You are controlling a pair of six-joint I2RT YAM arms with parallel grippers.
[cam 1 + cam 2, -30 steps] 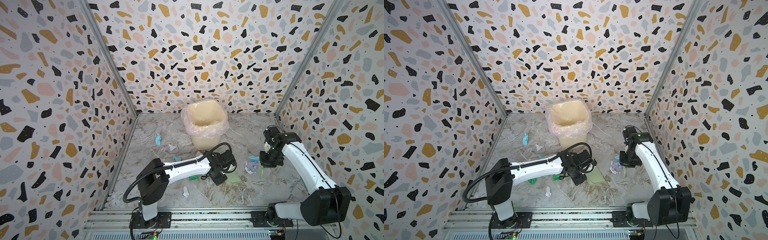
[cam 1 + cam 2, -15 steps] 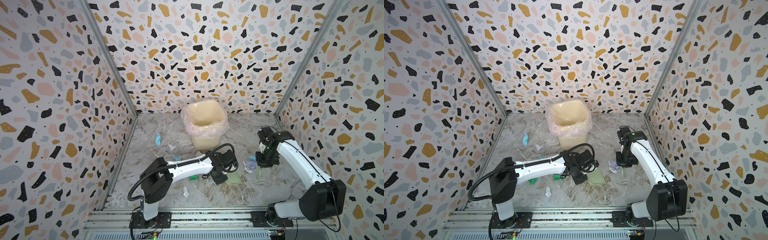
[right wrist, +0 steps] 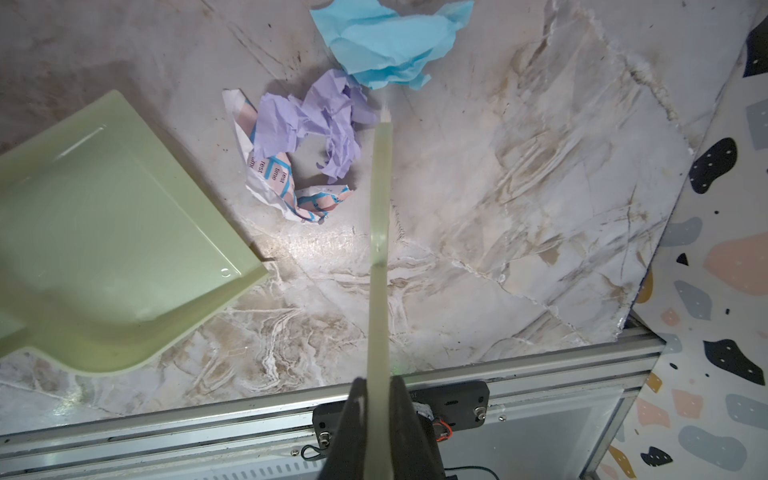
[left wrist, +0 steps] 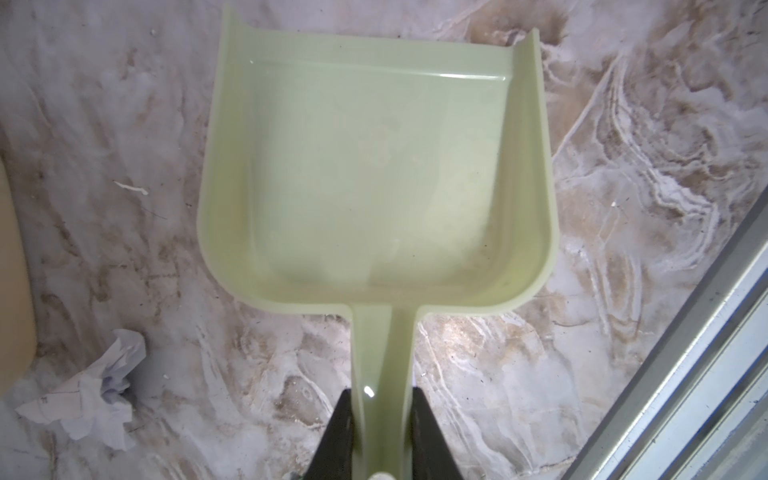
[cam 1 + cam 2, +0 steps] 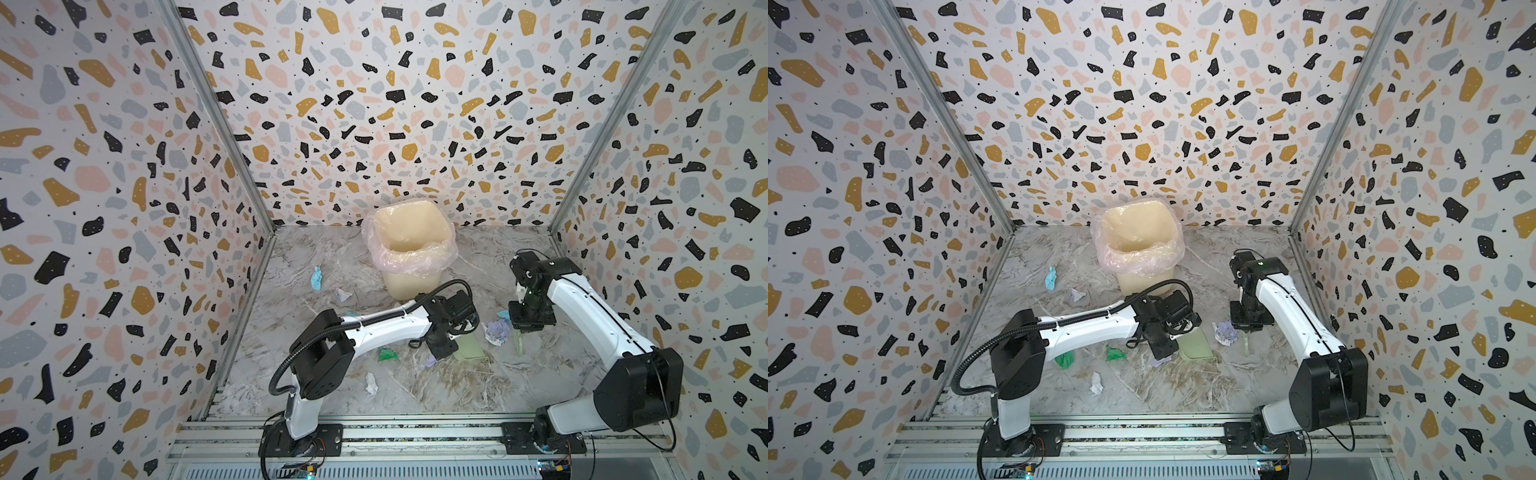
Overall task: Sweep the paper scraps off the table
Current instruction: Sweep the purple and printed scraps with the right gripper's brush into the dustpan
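Note:
My left gripper (image 4: 382, 399) is shut on the handle of the pale green dustpan (image 4: 374, 166), which lies flat and empty on the table (image 5: 457, 395) mid-front (image 5: 469, 347). My right gripper (image 3: 378, 384) is shut on the pale green brush (image 3: 380, 208), whose tip stands beside a cluster of paper scraps: lilac (image 3: 316, 120), light blue (image 3: 386, 37) and printed white (image 3: 282, 178). That cluster (image 5: 496, 332) lies just right of the dustpan's mouth. More scraps lie to the left: light blue (image 5: 316, 277), white (image 5: 343, 294), green (image 5: 386, 354) and white (image 5: 371, 383).
A cream bin (image 5: 409, 249) with a pink liner stands at the back middle, behind the left arm's wrist. Speckled walls close in the left, back and right sides. A metal rail (image 5: 415, 432) with both arm bases runs along the front edge.
My right arm has shifted slightly left with the brush, still beside the scrap cluster. The left arm's elbow has drifted slightly right; the dustpan stays about where it was.

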